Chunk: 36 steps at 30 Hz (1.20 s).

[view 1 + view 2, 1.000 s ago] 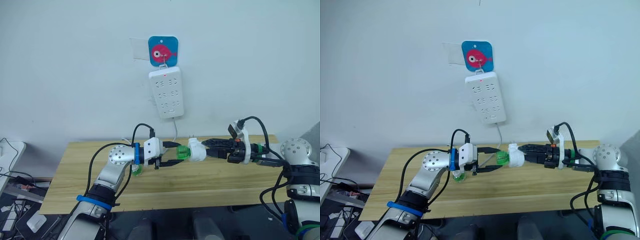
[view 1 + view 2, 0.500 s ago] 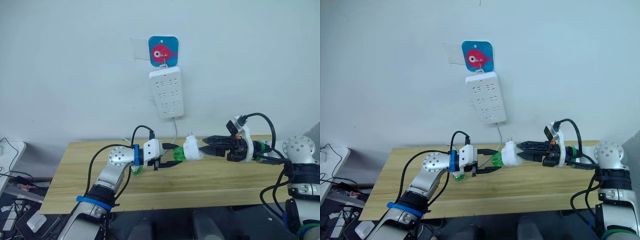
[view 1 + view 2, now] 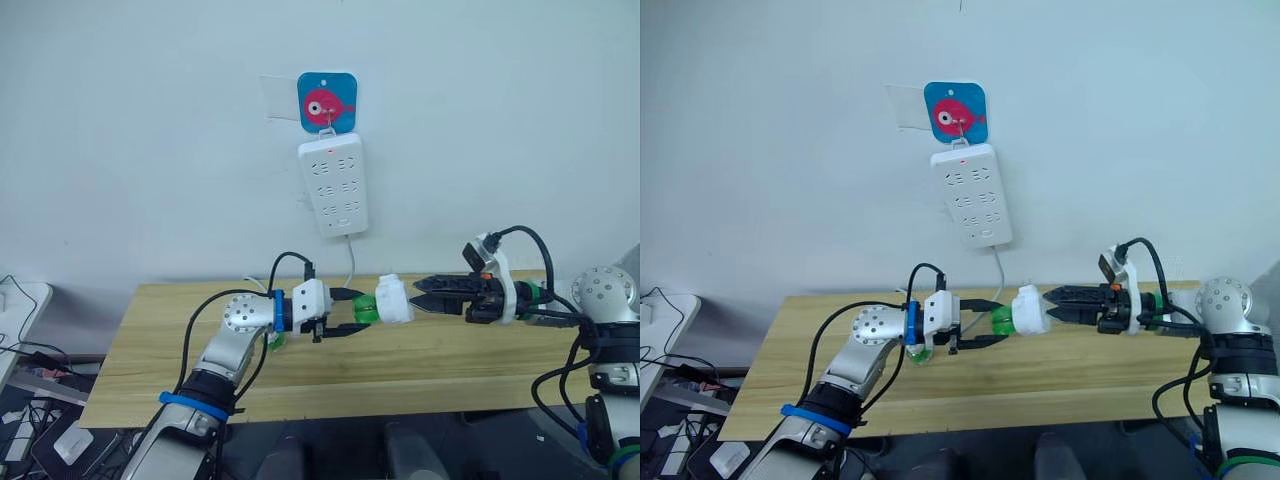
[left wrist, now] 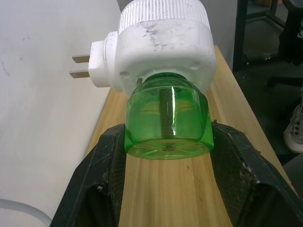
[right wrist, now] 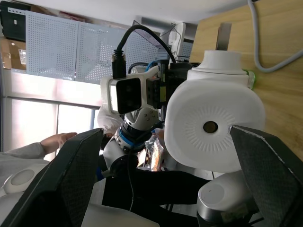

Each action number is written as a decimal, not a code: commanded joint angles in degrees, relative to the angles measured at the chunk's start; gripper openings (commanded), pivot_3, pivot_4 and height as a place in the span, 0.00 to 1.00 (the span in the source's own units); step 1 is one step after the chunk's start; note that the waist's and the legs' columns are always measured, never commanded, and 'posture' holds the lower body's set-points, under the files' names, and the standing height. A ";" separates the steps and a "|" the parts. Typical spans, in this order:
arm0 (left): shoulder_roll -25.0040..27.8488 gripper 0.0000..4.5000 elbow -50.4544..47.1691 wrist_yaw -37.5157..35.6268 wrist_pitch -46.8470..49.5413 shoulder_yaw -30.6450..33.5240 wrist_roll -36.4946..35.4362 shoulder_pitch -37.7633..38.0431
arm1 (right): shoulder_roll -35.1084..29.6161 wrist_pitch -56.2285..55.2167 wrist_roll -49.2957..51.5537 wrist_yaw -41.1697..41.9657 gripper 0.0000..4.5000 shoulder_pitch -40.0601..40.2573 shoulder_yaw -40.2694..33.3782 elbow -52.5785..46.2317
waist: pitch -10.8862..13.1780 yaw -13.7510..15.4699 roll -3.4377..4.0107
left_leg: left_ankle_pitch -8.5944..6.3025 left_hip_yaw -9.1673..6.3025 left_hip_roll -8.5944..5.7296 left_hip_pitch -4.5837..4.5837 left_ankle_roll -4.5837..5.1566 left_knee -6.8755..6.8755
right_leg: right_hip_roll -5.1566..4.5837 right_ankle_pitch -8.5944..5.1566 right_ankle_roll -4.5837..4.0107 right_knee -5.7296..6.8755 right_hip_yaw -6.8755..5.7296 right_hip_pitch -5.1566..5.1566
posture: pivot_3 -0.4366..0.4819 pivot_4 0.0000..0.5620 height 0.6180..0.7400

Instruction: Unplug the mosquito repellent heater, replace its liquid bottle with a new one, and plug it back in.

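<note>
White plastic, the mosquito repellent heater point(image 3: 394, 299) hangs above mid-worktop point(image 3: 150, 340), its green bottle point(image 4: 166, 123) clamped in my left tool point(image 3: 345, 311). My right tool point(image 3: 420, 296), fingers apart, sits just beside it. Open space around; power strip point(image 3: 336, 186) well above.

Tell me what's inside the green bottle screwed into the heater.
Through the green bottle a dark wick rod runs up its middle into the mosquito repellent heater. Whether any liquid is left cannot be told.
</note>
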 commanded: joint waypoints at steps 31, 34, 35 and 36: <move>-0.24 0.50 -2.47 -0.22 -0.45 -0.61 -0.25 -1.61 | 3.13 -4.20 -10.49 4.26 0.99 -2.98 3.92 -3.27 | 0.00 0.10 0.00 | 0.00 -0.05 0.01 0.00 0.00 0.03 | -0.02 0.00 0.00 0.01 -0.01 0.00 | 0.40 0.21 1.00; -0.17 0.50 -2.35 -0.04 -0.44 -0.83 -0.06 -1.62 | 4.10 -3.09 -9.98 3.40 0.99 -3.47 2.89 -3.49 | 0.00 0.10 0.00 | 0.00 -0.05 0.01 0.00 0.00 0.03 | -0.02 0.00 0.00 0.02 -0.01 0.00 | 0.40 0.21 1.00; -0.16 0.50 -2.29 0.05 -0.48 -0.94 0.01 -1.63 | 4.35 -2.99 -10.10 3.11 0.99 -3.55 2.79 -3.53 | 0.00 0.10 0.00 | 0.00 -0.05 0.00 0.00 0.00 0.03 | -0.02 0.00 0.00 0.02 -0.01 0.00 | 0.40 0.21 1.00; -0.17 0.50 -2.24 0.16 -0.48 -1.03 0.10 -1.64 | 4.59 -3.05 -10.31 2.78 0.99 -3.55 2.79 -3.65 | 0.00 0.10 0.00 | 0.00 -0.05 0.01 0.00 0.00 0.03 | -0.02 0.00 0.00 0.02 -0.01 0.00 | 0.40 0.21 1.00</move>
